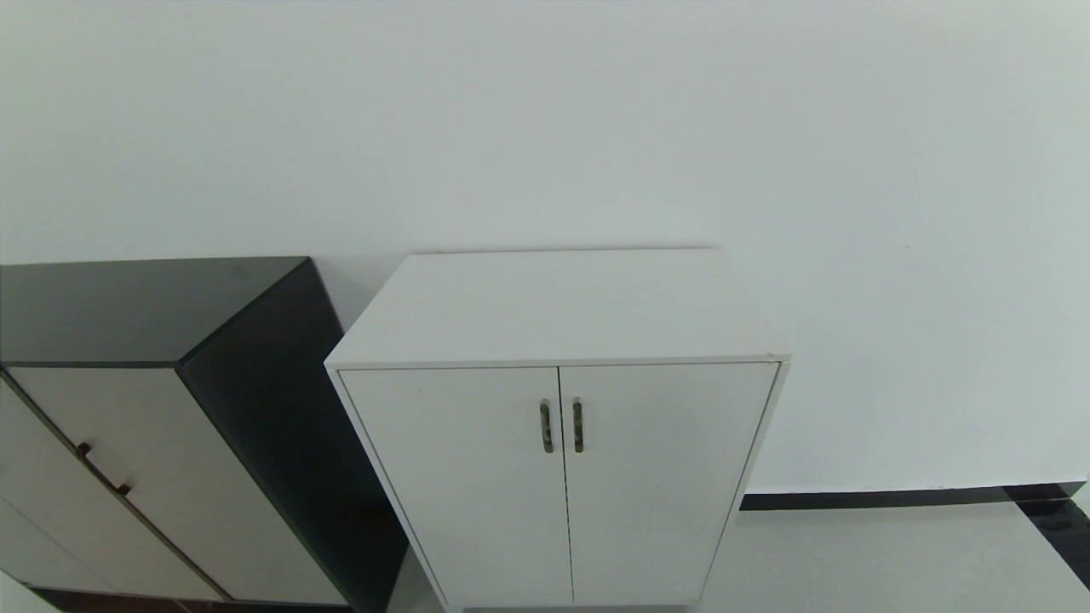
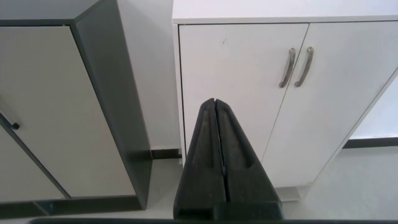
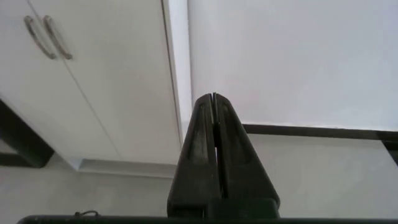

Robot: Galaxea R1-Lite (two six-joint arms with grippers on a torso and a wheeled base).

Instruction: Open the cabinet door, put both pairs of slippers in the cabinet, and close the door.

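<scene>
A white two-door cabinet stands against the wall with both doors closed and two metal handles side by side at the middle seam. In the left wrist view the cabinet and its handles lie ahead of my left gripper, which is shut with nothing in it and some way off the left door. My right gripper is shut and holds nothing, in front of the cabinet's right edge, with the handles off to one side.
A black cabinet with pale doors stands close on the left of the white one, with a narrow gap between them. Pale floor with a dark skirting strip lies open to the right.
</scene>
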